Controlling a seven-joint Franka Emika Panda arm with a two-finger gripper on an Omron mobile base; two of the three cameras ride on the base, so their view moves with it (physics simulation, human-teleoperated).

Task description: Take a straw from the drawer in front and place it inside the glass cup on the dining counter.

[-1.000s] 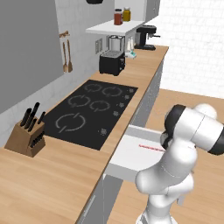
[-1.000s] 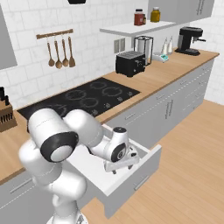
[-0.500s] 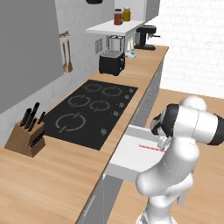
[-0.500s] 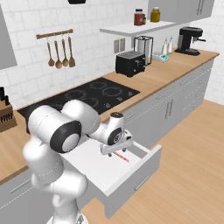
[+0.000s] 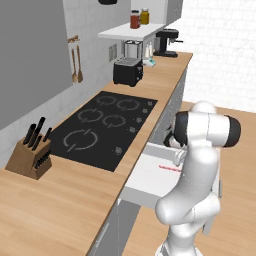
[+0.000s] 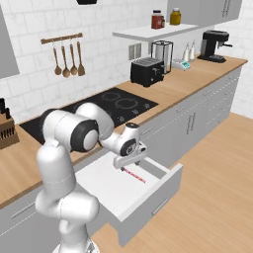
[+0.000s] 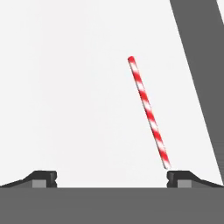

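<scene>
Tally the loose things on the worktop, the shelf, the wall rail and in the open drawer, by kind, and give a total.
Knife block: 1
Toaster: 1
Coffee machine: 1
Jars on the shelf: 2
Hanging wooden utensils: 4
Straw in the drawer: 1
Total: 10

The straw [image 7: 148, 113] is red with white spiral stripes. The drawer [image 6: 126, 190] is white inside with a light-grey front panel. The hob [image 5: 100, 128] is black with pale grey ring marks, set in a light-wood worktop [image 5: 70, 200]. The toaster [image 6: 147, 71] is black, the knife block [image 5: 29, 159] brown with black handles. The wall tiles [image 6: 106, 54] are white, the cabinet fronts [image 6: 197, 118] grey.
</scene>
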